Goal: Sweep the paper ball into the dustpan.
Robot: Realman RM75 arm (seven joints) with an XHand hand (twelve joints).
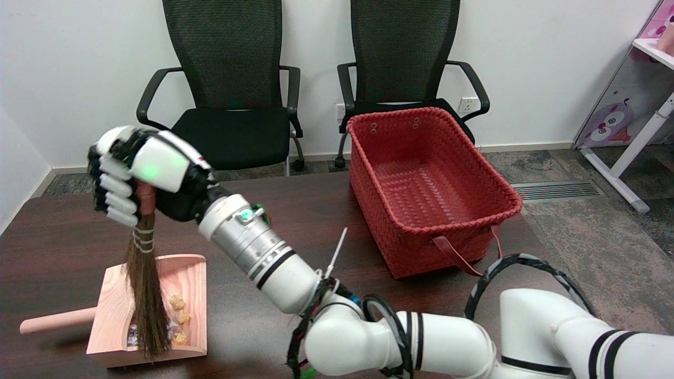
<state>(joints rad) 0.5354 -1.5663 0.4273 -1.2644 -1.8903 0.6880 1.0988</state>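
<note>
Right hand (139, 173) wrapped fully around brush (146, 284) handle top; handle mostly hidden by fingers. Bristles hang into wooden dustpan (113, 305) on surface (295, 221), covering part of its floor. Small yellowish paper ball pieces (178, 310) lie inside, beside bristles; count unclear.

The broom (147, 295) bristles hide part of the dustpan (118, 300) floor; small paper bits (178, 310) there are too small to tell apart. The right arm (421, 337) is cut off at the near edge.
</note>
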